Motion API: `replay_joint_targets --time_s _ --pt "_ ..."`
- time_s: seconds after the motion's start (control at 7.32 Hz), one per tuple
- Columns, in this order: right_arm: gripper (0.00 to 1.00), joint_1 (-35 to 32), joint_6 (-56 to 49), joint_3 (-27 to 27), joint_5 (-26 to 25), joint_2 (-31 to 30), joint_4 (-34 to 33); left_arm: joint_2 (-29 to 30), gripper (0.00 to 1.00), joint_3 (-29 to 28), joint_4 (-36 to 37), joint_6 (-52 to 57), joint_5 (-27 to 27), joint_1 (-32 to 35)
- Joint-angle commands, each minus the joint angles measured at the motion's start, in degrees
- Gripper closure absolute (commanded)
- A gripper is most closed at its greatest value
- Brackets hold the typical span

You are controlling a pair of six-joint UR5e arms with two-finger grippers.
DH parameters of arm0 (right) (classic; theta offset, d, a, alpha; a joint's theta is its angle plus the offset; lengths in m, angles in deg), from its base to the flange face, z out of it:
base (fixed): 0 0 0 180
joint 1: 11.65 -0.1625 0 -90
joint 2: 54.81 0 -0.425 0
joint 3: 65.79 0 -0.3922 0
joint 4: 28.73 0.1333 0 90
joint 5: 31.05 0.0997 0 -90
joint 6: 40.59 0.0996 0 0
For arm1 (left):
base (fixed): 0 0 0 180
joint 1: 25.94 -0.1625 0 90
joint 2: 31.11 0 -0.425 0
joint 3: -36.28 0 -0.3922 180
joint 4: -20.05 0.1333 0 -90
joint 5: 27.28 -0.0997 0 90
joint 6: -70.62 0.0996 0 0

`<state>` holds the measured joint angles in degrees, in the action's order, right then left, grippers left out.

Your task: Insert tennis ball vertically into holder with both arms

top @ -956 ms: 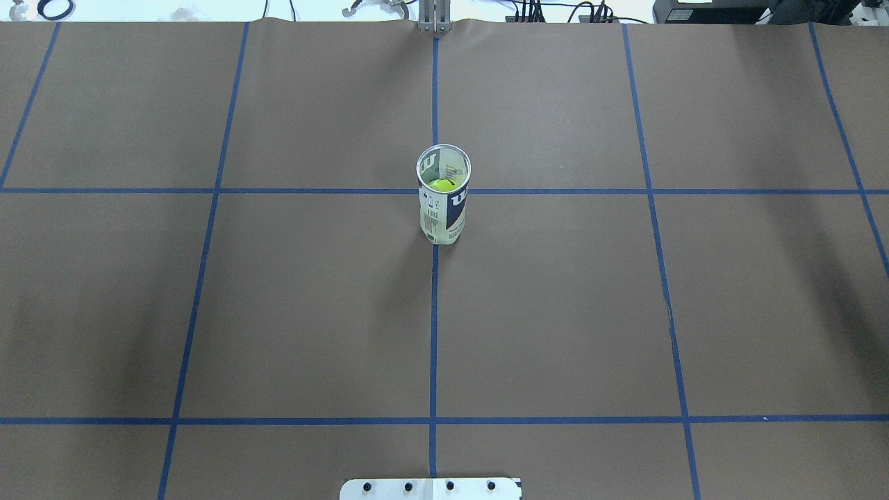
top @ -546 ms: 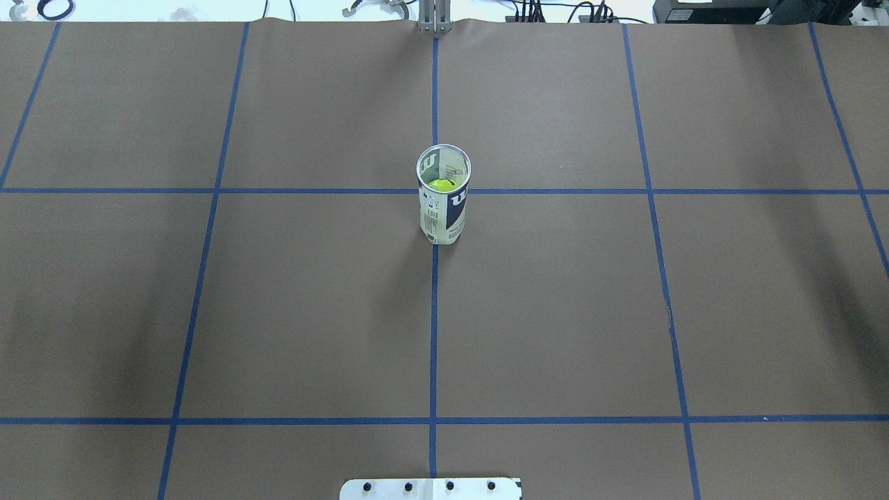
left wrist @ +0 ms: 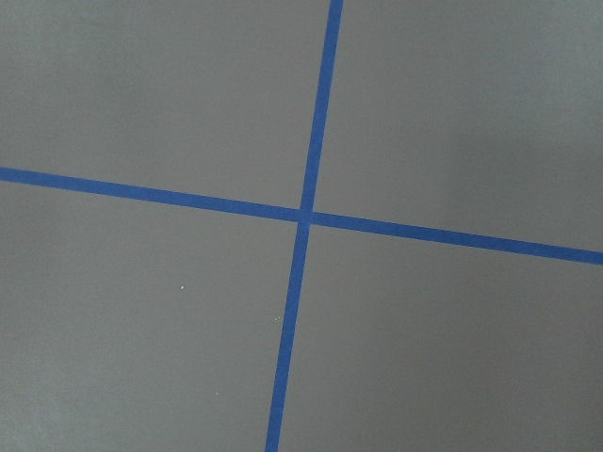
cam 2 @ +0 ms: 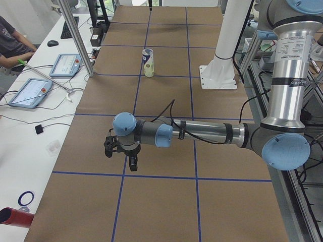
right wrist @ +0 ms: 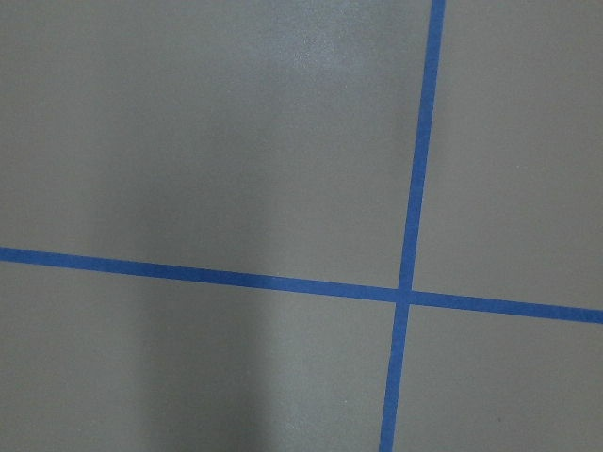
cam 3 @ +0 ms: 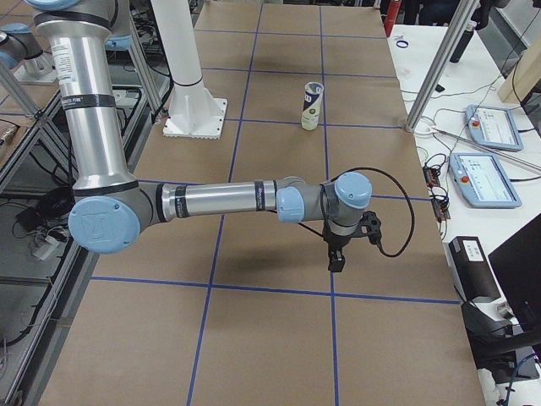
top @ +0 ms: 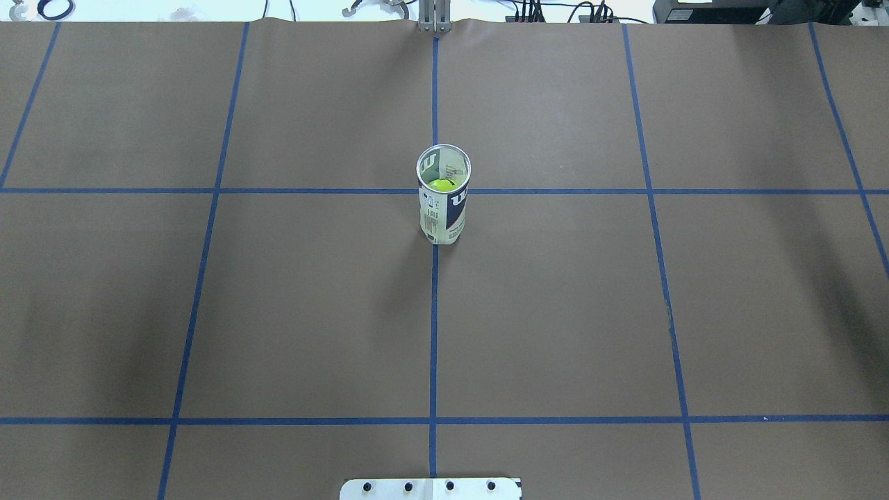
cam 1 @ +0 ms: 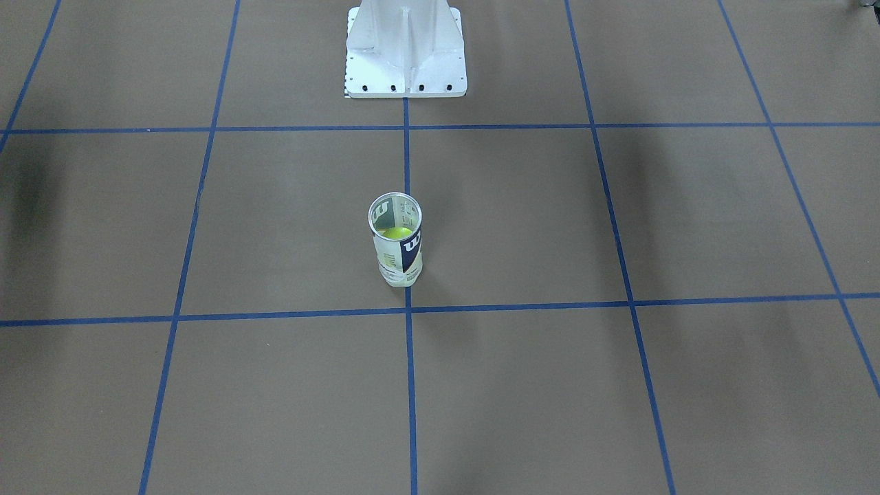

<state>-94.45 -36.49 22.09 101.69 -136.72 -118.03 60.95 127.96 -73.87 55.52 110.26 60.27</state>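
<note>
The holder (top: 443,208) stands upright at the table's middle on the blue centre line, its silver-rimmed mouth open upward. A yellow-green tennis ball (top: 440,184) lies inside it, below the rim; the same ball (cam 1: 394,233) shows through the mouth of the holder (cam 1: 399,258) in the front-facing view. Neither arm appears in the overhead or front-facing views. My left gripper (cam 2: 121,160) hangs low over the table's left end, far from the holder (cam 2: 148,63). My right gripper (cam 3: 351,245) hangs low over the right end, equally far from the holder (cam 3: 312,106). Both are open.
The white bolted pedestal (cam 1: 405,48) stands at the robot's side of the table. An aluminium post and a bench with tablets (cam 2: 30,93) and cables stand along the table's long side opposite the robot. A person (cam 2: 12,45) sits at the bench.
</note>
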Motion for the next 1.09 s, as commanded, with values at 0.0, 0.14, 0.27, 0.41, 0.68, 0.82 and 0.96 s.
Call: replay_joint_targets --time_s 0.0,0.14,0.27,0.41,0.68,0.82,0.96 --pt "0.00 -0.08 0.20 0.45 -0.03 0.00 0.00 -0.29 0.01 0.77 -0.65 0.42 -0.09 0.10" --pt "0.00 0.00 0.20 0.45 -0.03 0.00 0.00 -1.08 0.01 0.78 -0.74 0.42 -0.09 0.10" --pt "0.00 0.01 0.29 0.54 -0.03 0.00 0.00 -3.96 0.01 0.78 -1.87 0.51 0.00 0.02" --pt "0.00 0.01 0.29 0.54 -0.03 0.00 0.00 -5.20 0.01 0.69 -8.32 0.34 -0.17 0.10" --pt "0.00 0.01 0.55 0.45 -0.11 -0.09 0.00 -5.92 0.01 0.08 -9.35 0.25 -0.26 -0.07" --pt "0.00 0.01 0.55 0.36 -0.20 -0.09 0.00 -5.75 0.01 0.60 -9.27 0.25 0.09 0.01" --pt "0.00 0.01 0.55 0.36 -0.20 -0.26 0.00 -5.74 0.01 0.51 -9.27 0.33 0.35 -0.07"
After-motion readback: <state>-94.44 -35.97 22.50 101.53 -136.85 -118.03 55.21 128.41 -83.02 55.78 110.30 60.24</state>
